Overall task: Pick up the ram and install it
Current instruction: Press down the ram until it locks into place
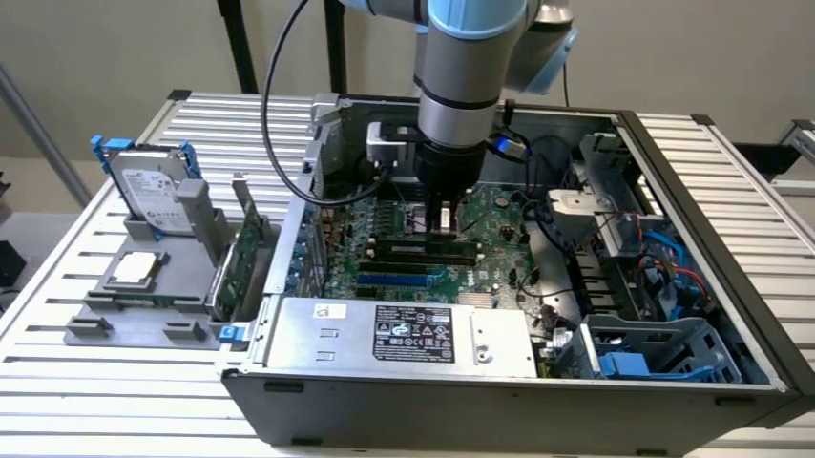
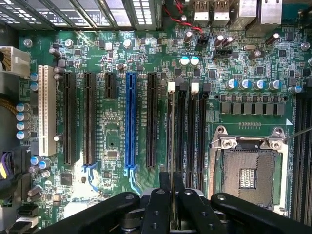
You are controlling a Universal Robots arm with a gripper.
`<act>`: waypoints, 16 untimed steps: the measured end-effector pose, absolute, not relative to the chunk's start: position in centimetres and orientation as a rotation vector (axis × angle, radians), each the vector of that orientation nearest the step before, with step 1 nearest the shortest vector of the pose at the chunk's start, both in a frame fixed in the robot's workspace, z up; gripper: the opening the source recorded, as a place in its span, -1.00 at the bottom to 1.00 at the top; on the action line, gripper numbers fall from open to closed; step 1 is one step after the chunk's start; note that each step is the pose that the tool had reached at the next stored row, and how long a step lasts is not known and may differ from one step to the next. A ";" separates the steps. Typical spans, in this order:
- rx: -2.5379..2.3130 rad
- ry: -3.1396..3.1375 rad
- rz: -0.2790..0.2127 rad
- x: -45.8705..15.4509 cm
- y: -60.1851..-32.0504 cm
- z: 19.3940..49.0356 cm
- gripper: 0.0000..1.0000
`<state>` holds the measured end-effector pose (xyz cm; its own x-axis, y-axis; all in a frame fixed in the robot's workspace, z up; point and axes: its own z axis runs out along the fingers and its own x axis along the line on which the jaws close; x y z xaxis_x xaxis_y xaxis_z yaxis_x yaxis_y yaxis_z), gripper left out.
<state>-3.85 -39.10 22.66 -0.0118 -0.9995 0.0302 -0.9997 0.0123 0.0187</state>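
My gripper (image 1: 442, 224) reaches straight down into the open computer case (image 1: 713, 219), just above the black memory slots (image 1: 427, 250) of the green motherboard (image 2: 112, 126). In the wrist view the two black fingers (image 2: 165, 200) stand almost together, shut on the ram (image 2: 171, 141). The ram shows edge-on as a thin dark strip. It runs along the memory slot nearest the blue slot (image 2: 130, 122), with a white latch (image 2: 171, 87) at its far end. I cannot tell whether it is seated in that slot or held just over it. The neighbouring memory slots (image 2: 192, 136) stand bare.
An open processor socket (image 2: 248, 175) lies beside the memory slots. The power supply (image 1: 401, 334) fills the case's near side, and drive bays with cables (image 1: 662, 258) line the exterior view's right. Outside the case, a grey tray (image 1: 128, 320) holds a hard drive (image 1: 147, 196) and a green expansion card (image 1: 248, 258).
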 end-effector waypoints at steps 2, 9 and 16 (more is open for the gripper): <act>2.184 -2.210 0.013 -3.8 -39.0 22.7 -1.00; 2.182 -2.209 0.015 -3.9 -39.0 22.5 -1.00; 2.182 -2.208 0.016 -3.9 -39.0 22.4 -1.00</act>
<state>-3.86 -39.04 22.40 -0.0118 -0.9994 0.0339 -0.9997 0.0125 0.0187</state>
